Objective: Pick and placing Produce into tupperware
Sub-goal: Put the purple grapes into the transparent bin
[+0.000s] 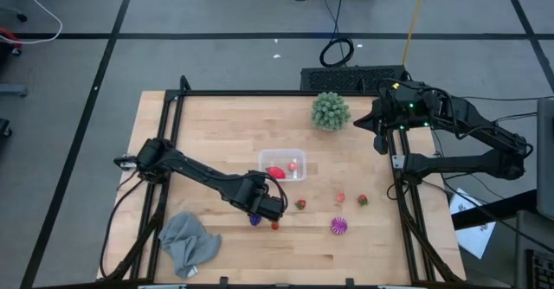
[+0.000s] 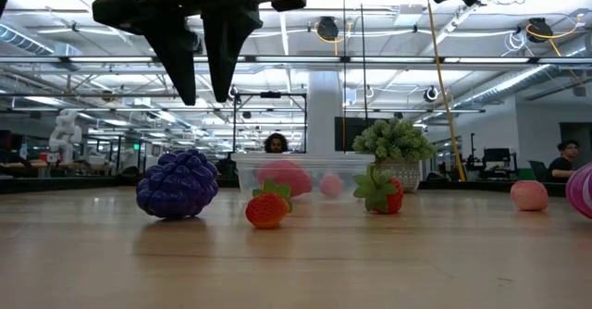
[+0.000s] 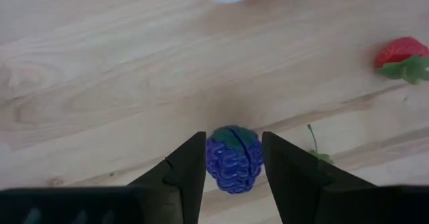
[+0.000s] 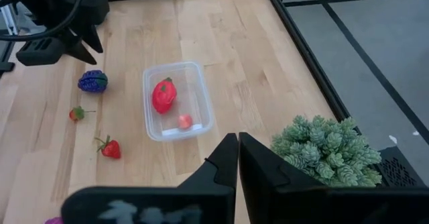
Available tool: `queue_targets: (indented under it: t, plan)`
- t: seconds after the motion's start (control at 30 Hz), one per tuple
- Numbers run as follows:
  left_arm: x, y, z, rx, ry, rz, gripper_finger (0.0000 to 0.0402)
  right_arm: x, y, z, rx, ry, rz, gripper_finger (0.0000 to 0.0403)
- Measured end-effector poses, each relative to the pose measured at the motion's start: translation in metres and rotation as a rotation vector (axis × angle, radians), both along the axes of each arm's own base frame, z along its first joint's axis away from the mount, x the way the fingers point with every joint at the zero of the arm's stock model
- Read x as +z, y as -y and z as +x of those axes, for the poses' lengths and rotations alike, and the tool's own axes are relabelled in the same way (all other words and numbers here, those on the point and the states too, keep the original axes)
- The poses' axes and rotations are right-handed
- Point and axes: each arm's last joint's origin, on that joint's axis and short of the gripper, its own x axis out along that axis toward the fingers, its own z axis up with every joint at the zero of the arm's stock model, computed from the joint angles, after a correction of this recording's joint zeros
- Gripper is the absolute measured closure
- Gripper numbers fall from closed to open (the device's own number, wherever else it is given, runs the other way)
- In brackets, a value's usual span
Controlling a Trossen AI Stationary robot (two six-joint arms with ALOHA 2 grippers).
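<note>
Left end effector (image 3: 232,163): mine, hovering above the tabletop (image 1: 225,125), fingers spread and released, framing the purple berry (image 3: 232,158) without touching it.

Purple berry: on the wood just in front of the clear container (image 1: 283,165), beside a small red strawberry (image 2: 267,205). Knobbly, rounded, with a green cap. I judged it light, stiff plastic, apt to roll or squirt sideways; best taken across its widest middle, below the cap.

Clear container: near the tabletop's centre, holding a large red piece (image 4: 163,94) and a small pink one (image 4: 185,121).

Loose stock: second strawberry (image 1: 300,204), pink fruit (image 1: 340,199), another strawberry (image 1: 363,200), striped magenta piece (image 1: 338,227).

Right end effector (image 4: 238,158): clenched, empty, parked by the green potted succulent (image 1: 331,111).
</note>
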Motion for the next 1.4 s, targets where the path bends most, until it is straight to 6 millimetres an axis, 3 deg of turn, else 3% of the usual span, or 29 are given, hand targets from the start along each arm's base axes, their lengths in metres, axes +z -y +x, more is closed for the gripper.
queue_targets:
  t: [0.43, 0.9, 1.2, 1.4]
  plan:
    - [0.000, 0.009, -0.002, 0.033, 0.012, -0.027, 0.0248, 0.000, 0.000, 0.000, 0.011, -0.003, -0.015, 0.0399]
    - [0.000, 0.022, -0.007, 0.124, 0.034, -0.035, 0.0161, 0.000, 0.000, 0.000, 0.011, -0.003, -0.015, 0.0399]
    - [0.000, 0.027, -0.008, 0.111, 0.060, -0.007, 0.0140, 0.000, 0.000, 0.000, 0.011, -0.003, -0.015, 0.0399]
    - [-0.027, 0.032, 0.005, 0.037, 0.024, -0.013, 0.0150, 0.000, 0.000, 0.000, 0.011, -0.002, -0.015, 0.0399]
